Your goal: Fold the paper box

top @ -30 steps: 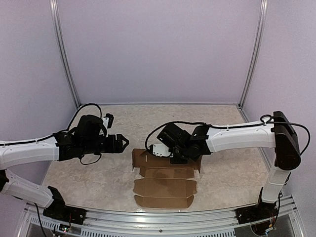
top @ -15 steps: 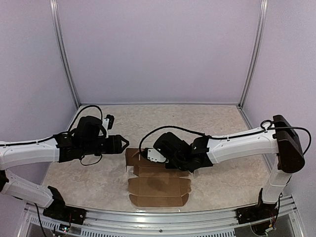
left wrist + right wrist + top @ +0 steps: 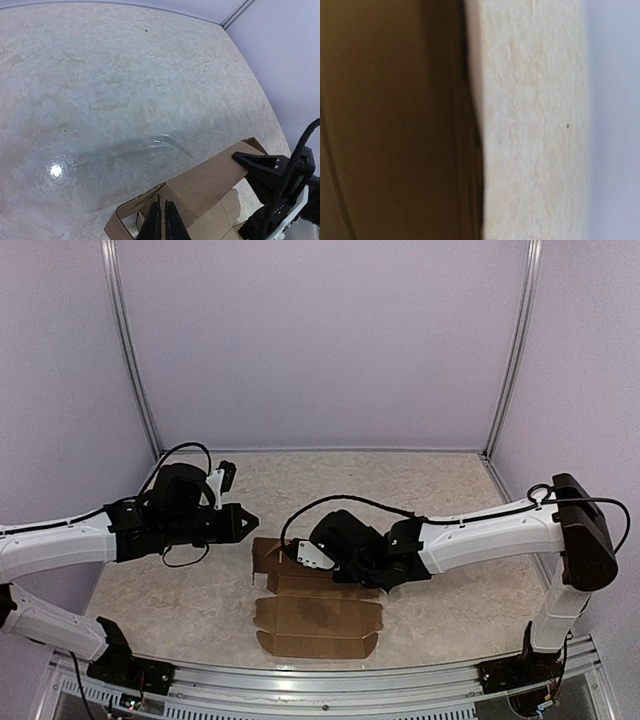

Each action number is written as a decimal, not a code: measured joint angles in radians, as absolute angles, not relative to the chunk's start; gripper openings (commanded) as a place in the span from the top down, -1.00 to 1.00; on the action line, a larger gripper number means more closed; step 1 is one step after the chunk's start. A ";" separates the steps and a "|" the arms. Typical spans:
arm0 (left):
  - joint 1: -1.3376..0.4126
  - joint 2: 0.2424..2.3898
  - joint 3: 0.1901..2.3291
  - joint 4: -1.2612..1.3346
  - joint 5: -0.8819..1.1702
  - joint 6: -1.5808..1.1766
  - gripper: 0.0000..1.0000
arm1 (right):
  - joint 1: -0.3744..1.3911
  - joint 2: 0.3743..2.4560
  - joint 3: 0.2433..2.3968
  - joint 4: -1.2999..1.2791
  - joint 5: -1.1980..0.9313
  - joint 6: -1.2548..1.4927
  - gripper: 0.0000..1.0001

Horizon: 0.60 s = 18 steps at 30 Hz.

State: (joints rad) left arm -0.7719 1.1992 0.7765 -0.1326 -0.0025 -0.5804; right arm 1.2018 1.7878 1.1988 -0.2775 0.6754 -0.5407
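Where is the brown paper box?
In the top view, the paper box lies on the table, front and centre; the right claw holds its far flap.

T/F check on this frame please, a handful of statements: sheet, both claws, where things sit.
1. The cardboard sheet is plain brown with no print. True.
2. The left claw is wide open. False: its fingers are together, right at the sheet's edge.
3. The right claw is at the sheet. True: it is on the far panel.
4. The sheet lies against the back wall. False: it sits toward the near edge of the table, between the two arms.
5. One panel of the sheet stands up off the table. True: the left wrist view shows it raised.
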 measured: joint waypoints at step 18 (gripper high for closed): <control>-0.840 1.309 0.905 -0.302 -0.030 -0.574 1.00 | 1.224 1.770 1.207 -0.274 0.717 -0.511 1.00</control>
